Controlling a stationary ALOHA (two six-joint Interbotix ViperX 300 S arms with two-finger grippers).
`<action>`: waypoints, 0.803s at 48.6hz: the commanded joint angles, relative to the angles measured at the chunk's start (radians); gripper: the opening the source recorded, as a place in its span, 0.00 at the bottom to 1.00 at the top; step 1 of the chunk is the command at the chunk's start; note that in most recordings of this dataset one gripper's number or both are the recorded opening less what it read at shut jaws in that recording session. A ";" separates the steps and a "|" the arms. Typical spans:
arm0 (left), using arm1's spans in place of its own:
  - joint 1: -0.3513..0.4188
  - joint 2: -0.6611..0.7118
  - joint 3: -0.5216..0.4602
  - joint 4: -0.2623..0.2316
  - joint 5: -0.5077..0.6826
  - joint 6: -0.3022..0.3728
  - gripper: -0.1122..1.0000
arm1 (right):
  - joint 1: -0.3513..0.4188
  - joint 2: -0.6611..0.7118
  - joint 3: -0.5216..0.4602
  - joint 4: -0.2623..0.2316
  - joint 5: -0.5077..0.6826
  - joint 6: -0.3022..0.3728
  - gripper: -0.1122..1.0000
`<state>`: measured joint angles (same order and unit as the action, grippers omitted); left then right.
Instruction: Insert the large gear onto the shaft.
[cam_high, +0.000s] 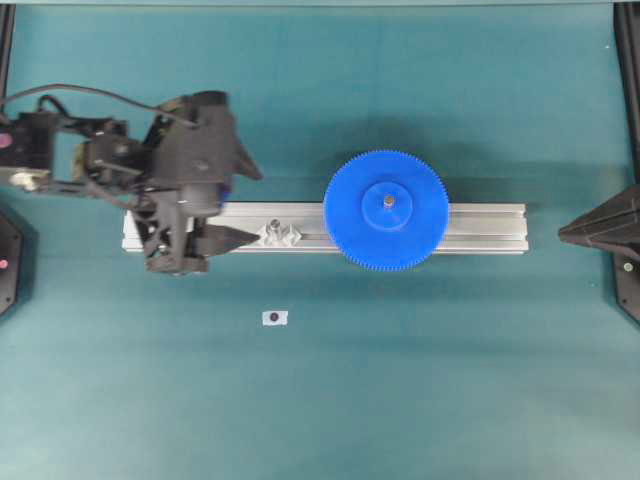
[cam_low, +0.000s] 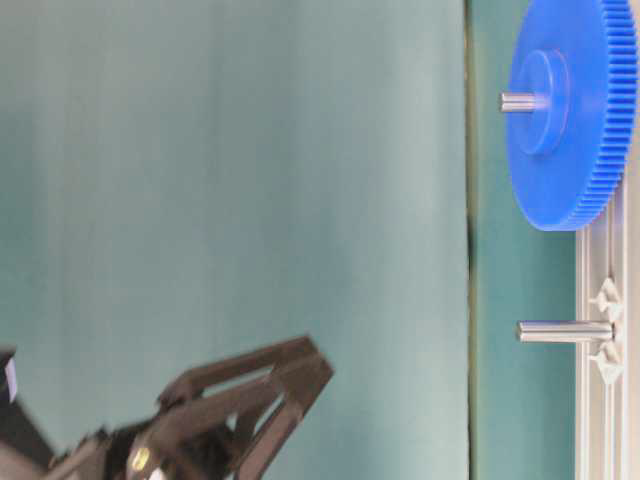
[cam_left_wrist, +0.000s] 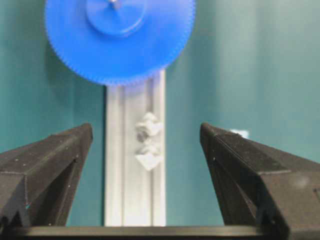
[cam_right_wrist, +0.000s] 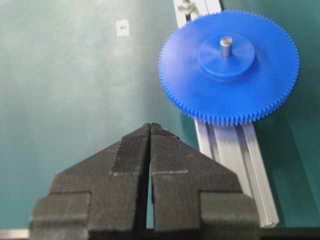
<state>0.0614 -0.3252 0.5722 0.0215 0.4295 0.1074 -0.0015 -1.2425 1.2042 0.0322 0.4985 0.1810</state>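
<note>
the large gear (cam_high: 386, 211), bright blue and fine-toothed, is sitting flat on the rail (cam_high: 480, 228), a pin (cam_right_wrist: 226, 46) poking through its hub; left claw (cam_left_wrist: 145, 150) is spread, right claw (cam_right_wrist: 150, 131) pressed together.

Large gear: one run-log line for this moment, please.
large gear: seated on a shaft on rail | second shaft: bare | left gripper: open, empty | right gripper: shut, empty
</note>
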 joint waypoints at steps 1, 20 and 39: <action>-0.003 -0.051 0.020 0.002 -0.048 -0.002 0.89 | -0.003 0.006 -0.015 -0.002 -0.008 0.008 0.11; -0.009 -0.213 0.173 0.002 -0.186 0.000 0.89 | -0.003 -0.018 0.008 -0.002 -0.009 0.008 0.11; -0.031 -0.262 0.232 0.002 -0.199 -0.012 0.89 | -0.003 -0.026 0.029 -0.002 -0.031 0.008 0.11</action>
<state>0.0414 -0.5798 0.8069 0.0215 0.2470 0.0966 -0.0031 -1.2732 1.2379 0.0307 0.4817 0.1810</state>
